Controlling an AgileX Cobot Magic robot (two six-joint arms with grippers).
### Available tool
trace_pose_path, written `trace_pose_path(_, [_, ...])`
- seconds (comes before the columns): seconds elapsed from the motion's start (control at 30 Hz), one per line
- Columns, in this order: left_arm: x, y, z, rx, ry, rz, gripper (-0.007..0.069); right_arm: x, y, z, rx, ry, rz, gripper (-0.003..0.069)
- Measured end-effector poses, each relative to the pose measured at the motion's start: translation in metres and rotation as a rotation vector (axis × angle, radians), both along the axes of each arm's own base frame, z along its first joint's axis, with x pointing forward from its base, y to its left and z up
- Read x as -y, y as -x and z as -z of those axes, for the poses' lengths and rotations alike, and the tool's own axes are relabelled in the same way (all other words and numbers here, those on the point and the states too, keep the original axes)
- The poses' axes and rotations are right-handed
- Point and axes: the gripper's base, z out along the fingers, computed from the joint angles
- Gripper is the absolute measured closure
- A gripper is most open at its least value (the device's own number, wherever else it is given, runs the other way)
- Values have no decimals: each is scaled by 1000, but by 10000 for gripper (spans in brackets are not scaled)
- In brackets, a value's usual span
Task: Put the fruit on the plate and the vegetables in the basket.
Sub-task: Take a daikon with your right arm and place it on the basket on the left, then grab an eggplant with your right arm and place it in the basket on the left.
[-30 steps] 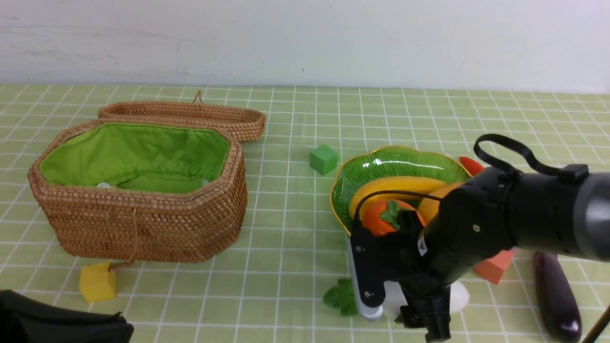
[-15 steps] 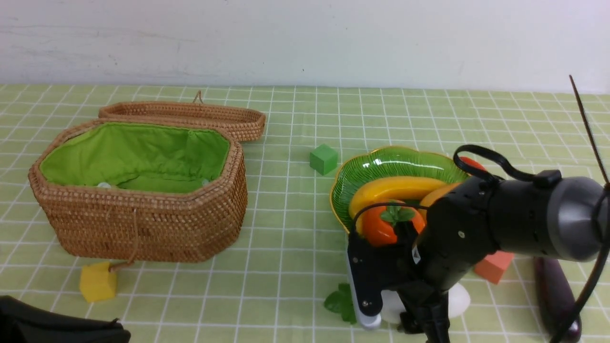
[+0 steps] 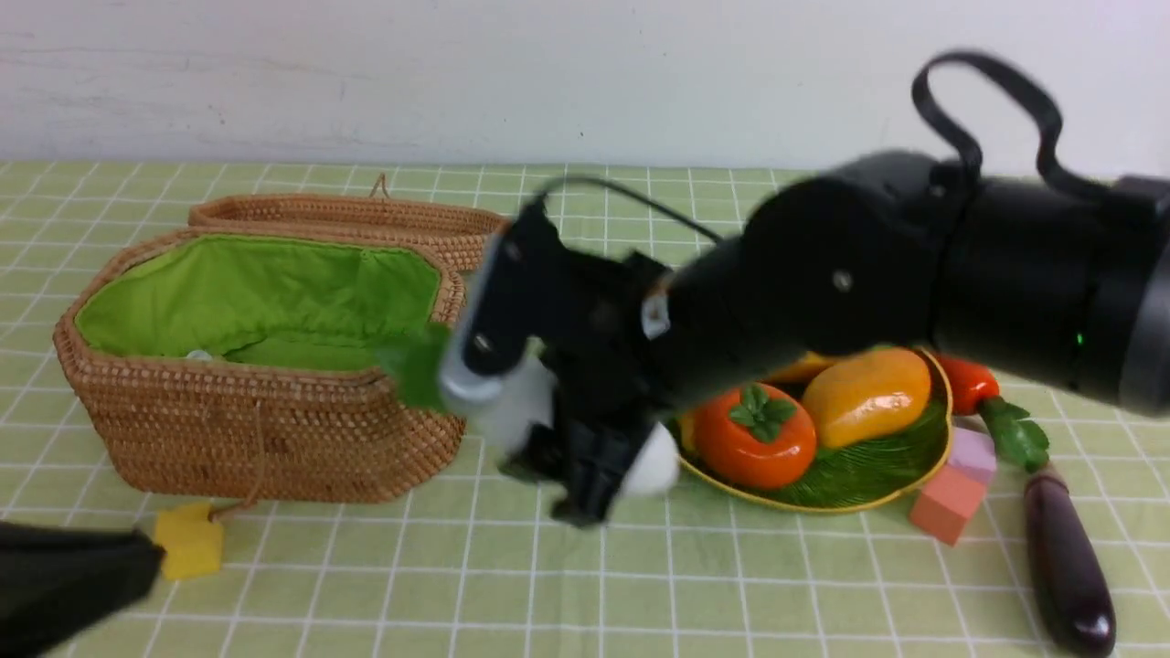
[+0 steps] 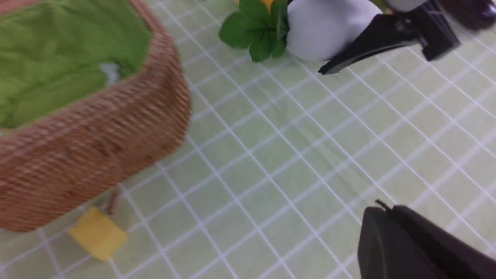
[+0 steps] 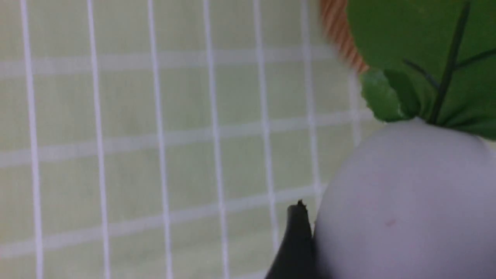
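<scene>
My right gripper [image 3: 530,439] is shut on the white radish [image 3: 519,413] and holds it in the air just right of the basket [image 3: 265,429]. The radish's green leaves [image 3: 416,366] reach the wicker rim. In the right wrist view the radish [image 5: 407,201] fills the lower right corner beside one black finger [image 5: 296,240]. The green plate [image 3: 823,505] holds the persimmon [image 3: 754,437] and the mango [image 3: 866,395]. The arm mostly hides the banana. The carrot [image 3: 964,379] and the eggplant [image 3: 1065,567] lie on the cloth right of the plate. My left gripper [image 4: 378,207] is shut and empty, low at the front left.
The basket's lid [image 3: 366,224] lies open behind it. A yellow cube [image 3: 187,541] sits at the basket's front corner. A salmon cube [image 3: 946,516] and a pale pink cube [image 3: 973,452] rest between the plate and the eggplant.
My right gripper has lifted the radish off the cloth in front of the plate and swung it up and left, to the basket's right end. The plate's persimmon and mango are now uncovered.
</scene>
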Motion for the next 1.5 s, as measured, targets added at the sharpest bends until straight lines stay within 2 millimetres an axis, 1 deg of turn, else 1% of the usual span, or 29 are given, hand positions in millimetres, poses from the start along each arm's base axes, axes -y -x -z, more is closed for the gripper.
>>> trace_pose_path(0.03, [-11, -1, -9, 66, 13, -86, 638, -16, -9, -29, 65, -109, 6, 124])
trace_pose_path(0.07, [-12, 0, -10, 64, 26, -92, 638, -17, -9, -26, 61, -105, 6, 124])
trace_pose_path(0.1, [-27, 2, -20, 146, 60, -194, 638, -33, -24, -44, 113, -194, 17, 124])
trace_pose_path(0.13, [-34, 4, -24, 180, 89, -243, 638, -41, -32, -54, 142, -240, 23, 124])
trace_pose_path(0.2, [-42, 7, -27, 212, 120, -284, 638, -53, -43, -57, 163, -275, 27, 124])
trace_pose_path(0.23, [-50, 11, -30, 242, 155, -331, 638, -70, -59, -49, 177, -297, 32, 124])
trace_pose_path(0.27, [-54, 13, -31, 255, 172, -346, 638, -78, -68, -51, 203, -326, 36, 124])
trace_pose_path(0.4, [-61, 19, -33, 264, 217, -368, 638, -111, -102, -21, 253, -380, 51, 124])
trace_pose_path(0.53, [-60, 21, -29, 206, 230, -364, 638, -125, -116, 6, 250, -375, 55, 124])
trace_pose_path(0.67, [-57, 22, -26, 173, 223, -331, 638, -127, -119, 14, 261, -363, 58, 104])
trace_pose_path(0.7, [-56, 23, -25, 165, 214, -311, 638, -126, -119, 13, 266, -357, 59, 39])
trace_pose_path(0.73, [-55, 24, -25, 162, 208, -300, 638, -126, -119, 12, 264, -354, 57, 15])
trace_pose_path(0.8, [-54, 24, -24, 159, 196, -282, 638, -123, -115, 7, 236, -339, 54, -13])
trace_pose_path(0.83, [-54, 24, -24, 157, 196, -280, 638, -123, -114, 7, 225, -331, 51, -13])
trace_pose_path(0.9, [-52, 25, -23, 155, 179, -253, 638, -114, -102, -10, 138, -293, 50, 4])
trace_pose_path(0.93, [-52, 25, -23, 153, 178, -250, 638, -114, -102, -9, 126, -286, 51, 8])
trace_pose_path(0.97, [-50, 26, -22, 153, 159, -221, 638, -103, -90, -28, 50, -261, 69, 45])
trace_pose_path(1.0, [-49, 27, -22, 149, 154, -206, 638, -98, -85, -35, 22, -245, 81, 64])
trace_pose_path(1.07, [-46, 29, -21, 144, 132, -151, 638, -79, -68, -59, -76, -187, 138, 146])
trace_pose_path(1.1, [-45, 29, -20, 146, 120, -133, 638, -73, -64, -62, -102, -160, 151, 166])
trace_pose_path(1.13, [-41, 32, -19, 138, 100, -65, 638, -55, -51, -80, -150, -100, 216, 257])
trace_pose_path(1.17, [-38, 35, -18, 127, 100, -24, 638, -48, -48, -86, -157, -84, 251, 308])
trace_pose_path(1.2, [-35, 37, -17, 126, 85, 29, 638, -35, -42, -98, -152, -68, 314, 403])
trace_pose_path(1.3, [-23, 41, -16, 102, 76, 171, 638, -15, -34, -118, -130, -83, 438, 589])
trace_pose_path(1.33, [-19, 42, -16, 90, 82, 209, 638, -10, -33, -121, -128, -89, 471, 628])
trace_pose_path(1.37, [-17, 42, -16, 91, 75, 221, 638, -8, -31, -123, -127, -91, 480, 636])
trace_pose_path(1.4, [-10, 43, -15, 73, 80, 282, 638, 7, -23, -130, -130, -102, 554, 672])
trace_pose_path(1.47, [-2, 41, -15, 59, 72, 335, 638, 26, -10, -135, -132, -99, 627, 674])
trace_pose_path(1.5, [-2, 41, -15, 60, 68, 337, 638, 29, -8, -135, -133, -96, 629, 674])
